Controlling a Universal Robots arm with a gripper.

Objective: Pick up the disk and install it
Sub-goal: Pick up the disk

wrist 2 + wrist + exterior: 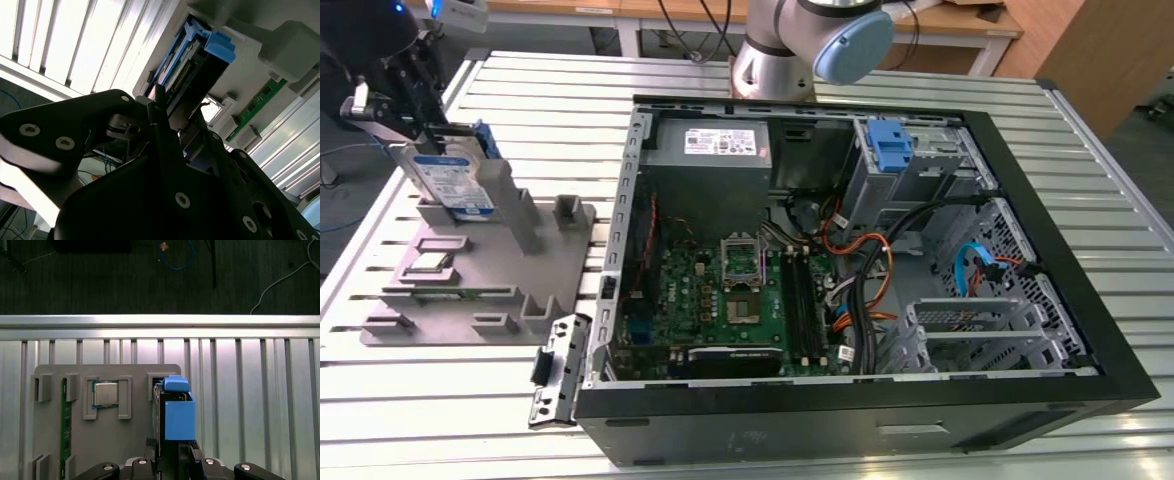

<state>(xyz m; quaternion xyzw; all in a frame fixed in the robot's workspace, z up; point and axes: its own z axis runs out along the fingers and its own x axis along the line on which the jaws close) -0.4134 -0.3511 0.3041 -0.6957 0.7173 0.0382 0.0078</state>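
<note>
Exterior view is showing me the gripper hanging over the grey fixture. Its fingers are pinching the disk at a narrow opening, one on each flat face. I am seeing the disk standing on edge in its slot, directly between and below the fingertips, with its blue rail facing the camera in the first wrist view. Near the fingers a processor chip is lying in its pocket. The open computer case is sitting well apart from them.
</note>
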